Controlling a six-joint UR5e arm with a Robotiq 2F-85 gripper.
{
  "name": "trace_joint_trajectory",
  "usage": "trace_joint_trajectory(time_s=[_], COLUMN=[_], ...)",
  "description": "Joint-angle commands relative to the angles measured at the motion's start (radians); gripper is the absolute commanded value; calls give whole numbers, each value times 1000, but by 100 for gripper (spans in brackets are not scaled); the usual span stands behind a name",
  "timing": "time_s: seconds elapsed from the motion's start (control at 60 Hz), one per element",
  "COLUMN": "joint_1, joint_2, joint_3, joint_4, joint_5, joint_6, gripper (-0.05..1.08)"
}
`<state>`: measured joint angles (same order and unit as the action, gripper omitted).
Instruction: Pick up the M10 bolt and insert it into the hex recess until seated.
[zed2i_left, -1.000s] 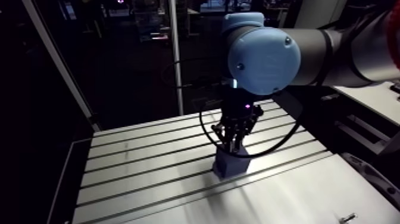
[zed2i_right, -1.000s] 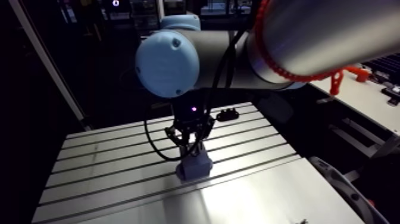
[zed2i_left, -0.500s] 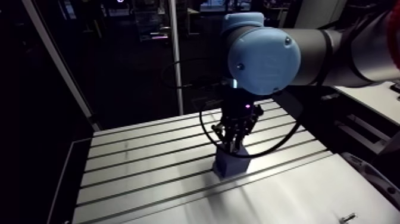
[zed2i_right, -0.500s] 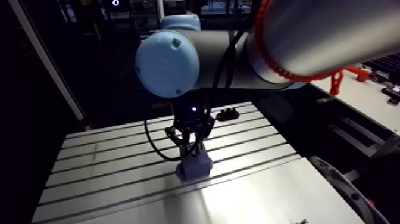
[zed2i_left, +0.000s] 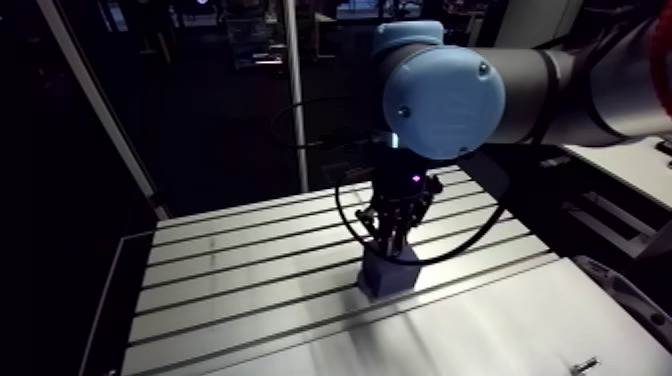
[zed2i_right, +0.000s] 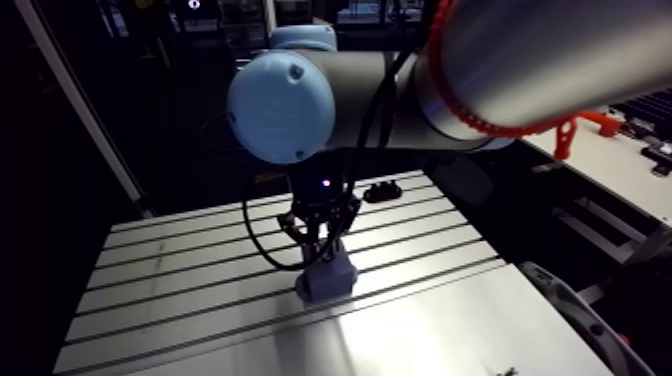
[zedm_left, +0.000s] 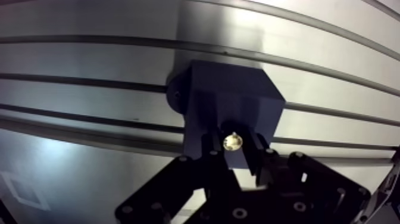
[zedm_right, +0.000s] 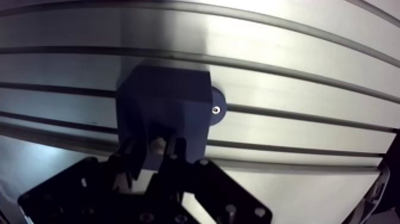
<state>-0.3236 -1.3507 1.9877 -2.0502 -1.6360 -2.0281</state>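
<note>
m10 bolt (zedm_left: 232, 142) pinched between fingers of gripper (zedm_left: 234, 148), held upright just above dark blue block (zedm_left: 235, 98). block seated on slotted table (zedm_left: 83, 65), beneath gripper.

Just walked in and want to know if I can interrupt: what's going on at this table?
The robot arm's gripper is shut on a bolt, holding it directly over a dark blue block that sits on the slotted aluminium table. The bolt's shiny end shows between the fingers at the block's top. The fingers hide whether it has entered the hex recess, so the insertion looks under way rather than clearly finished.
</note>
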Motion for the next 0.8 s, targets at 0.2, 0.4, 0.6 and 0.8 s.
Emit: trace_joint_trajectory(time_s=[0.2, 0.4, 0.6, 0.8], joint_1=[1, 4, 4, 4], joint_2=[0, 0, 0, -1], joint_3=[1, 1, 7, 7], joint_4=[0, 0, 0, 0], joint_5=[0, 0, -3, -3], joint_6=[-2, -2, -2, -2], gripper=[66, 66, 69, 69])
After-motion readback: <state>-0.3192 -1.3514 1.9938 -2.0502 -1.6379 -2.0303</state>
